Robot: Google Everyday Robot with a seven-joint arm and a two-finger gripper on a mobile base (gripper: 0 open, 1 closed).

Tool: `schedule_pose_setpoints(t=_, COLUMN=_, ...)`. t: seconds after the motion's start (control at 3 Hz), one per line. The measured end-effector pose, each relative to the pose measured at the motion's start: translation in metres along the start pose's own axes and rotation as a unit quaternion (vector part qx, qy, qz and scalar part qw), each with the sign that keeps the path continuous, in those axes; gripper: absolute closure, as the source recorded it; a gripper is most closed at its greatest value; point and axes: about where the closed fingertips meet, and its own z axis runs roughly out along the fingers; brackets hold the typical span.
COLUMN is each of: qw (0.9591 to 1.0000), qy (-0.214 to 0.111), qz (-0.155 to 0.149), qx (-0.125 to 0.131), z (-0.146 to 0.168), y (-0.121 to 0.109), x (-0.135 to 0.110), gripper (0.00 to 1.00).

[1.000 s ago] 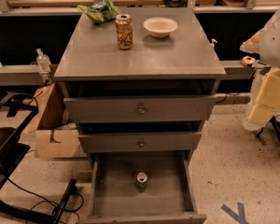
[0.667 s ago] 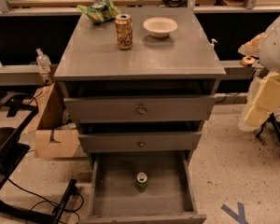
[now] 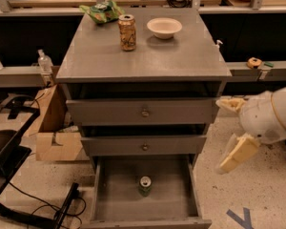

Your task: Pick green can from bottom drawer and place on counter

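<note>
The green can [image 3: 144,185] stands upright in the middle of the open bottom drawer [image 3: 174,194], silver top up. The counter [image 3: 148,58] is the grey cabinet top above the two shut knobbed drawers. My gripper [image 3: 232,130] is to the right of the cabinet, at the height of the middle drawer, well above and to the right of the can. Its cream fingers [image 3: 239,154] stand apart with nothing between them.
On the counter stand a tan-orange can [image 3: 127,32], a white bowl [image 3: 164,27] and a green snack bag [image 3: 104,11] at the back. A cardboard box [image 3: 52,135] and black equipment with cables [image 3: 9,151] sit left of the cabinet. A bottle [image 3: 44,63] stands on the left ledge.
My arm and gripper have moved down and left, nearer the cabinet's right side. The can and drawers have not moved.
</note>
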Motion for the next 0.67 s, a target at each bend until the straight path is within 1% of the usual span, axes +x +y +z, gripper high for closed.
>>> schedule_pose_setpoints(t=0.33, qw=0.9837, qy=-0.175, qz=0.035, qx=0.024, z=0.074, y=0.002, x=0.017, gripper=0.00)
schedule_pose_setpoints(t=0.67, qw=0.9585, qy=-0.272, qz=0.024, qx=0.082, z=0.109, y=-0.024, x=0.017, gripper=0.00)
